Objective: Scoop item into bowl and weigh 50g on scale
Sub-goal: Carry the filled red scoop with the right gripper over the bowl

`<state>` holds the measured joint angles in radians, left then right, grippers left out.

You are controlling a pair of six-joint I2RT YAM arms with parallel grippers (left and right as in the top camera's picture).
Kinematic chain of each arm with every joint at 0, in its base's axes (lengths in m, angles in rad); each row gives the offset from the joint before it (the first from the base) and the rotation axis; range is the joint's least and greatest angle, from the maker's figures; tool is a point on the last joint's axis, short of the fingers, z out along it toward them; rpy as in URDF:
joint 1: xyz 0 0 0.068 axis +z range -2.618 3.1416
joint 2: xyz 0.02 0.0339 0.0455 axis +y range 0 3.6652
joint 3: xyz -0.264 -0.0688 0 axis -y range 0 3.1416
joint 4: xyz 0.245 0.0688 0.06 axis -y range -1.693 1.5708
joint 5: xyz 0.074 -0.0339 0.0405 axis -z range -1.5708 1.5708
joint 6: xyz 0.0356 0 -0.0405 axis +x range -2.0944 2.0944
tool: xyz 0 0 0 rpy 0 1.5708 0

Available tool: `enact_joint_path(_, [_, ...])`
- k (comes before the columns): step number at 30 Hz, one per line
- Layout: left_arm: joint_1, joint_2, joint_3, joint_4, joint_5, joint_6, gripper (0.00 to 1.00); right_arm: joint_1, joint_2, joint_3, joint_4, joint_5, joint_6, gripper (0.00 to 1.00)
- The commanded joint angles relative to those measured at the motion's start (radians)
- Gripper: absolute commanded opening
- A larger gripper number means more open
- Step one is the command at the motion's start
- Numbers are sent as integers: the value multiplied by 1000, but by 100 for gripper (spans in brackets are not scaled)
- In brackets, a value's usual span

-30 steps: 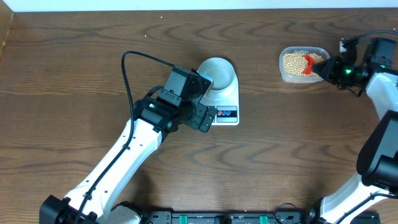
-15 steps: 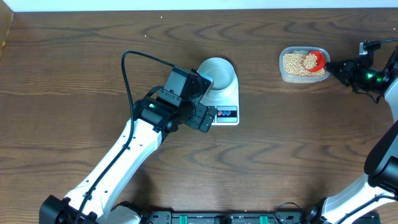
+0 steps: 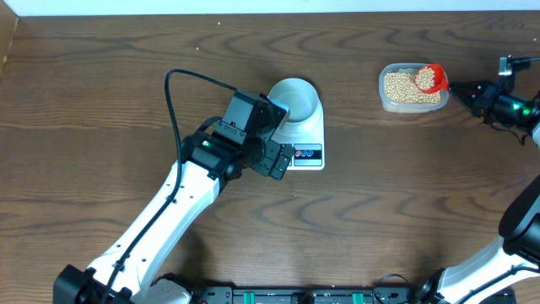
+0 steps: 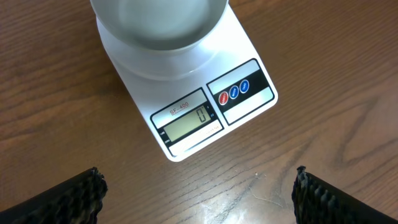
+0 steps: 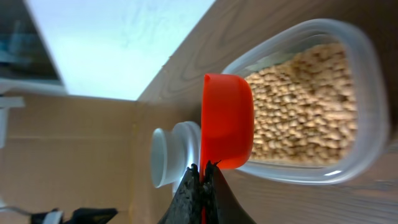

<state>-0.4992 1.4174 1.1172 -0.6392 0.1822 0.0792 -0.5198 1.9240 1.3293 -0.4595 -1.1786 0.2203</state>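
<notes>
Right gripper [image 5: 200,175], clamped on a red scoop [image 5: 227,121] of beans [image 3: 429,79], hovers over the tub [image 3: 381,91]; the bowl [image 3: 295,100] sits well to its left, on the scale [image 3: 309,156].

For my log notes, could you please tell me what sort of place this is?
Probably a robot test bench rather than a kitchen: two robot arms work at a wooden table, with a kitchen scale carrying a bowl and a tub of beans set out.

Clear tub [image 3: 412,109]; red scoop [image 3: 430,78] over its edge; wooden table [image 3: 101,101].
</notes>
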Motion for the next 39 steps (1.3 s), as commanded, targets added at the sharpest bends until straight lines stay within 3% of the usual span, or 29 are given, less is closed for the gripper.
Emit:
enact_joint_path(1, [5,-9,1,0,9,6,98,10,9,2,0,-117,3,1])
enact_joint_path(14, [5,-9,1,0,9,6,98,139,9,2,18,-167,20,1])
enact_joint_path(25, [5,-9,1,0,9,6,98,335,9,2,187,-166,188,1])
enact_joint_path(39, [5,-9,1,0,9,6,98,563,9,2,245,66,174,1])
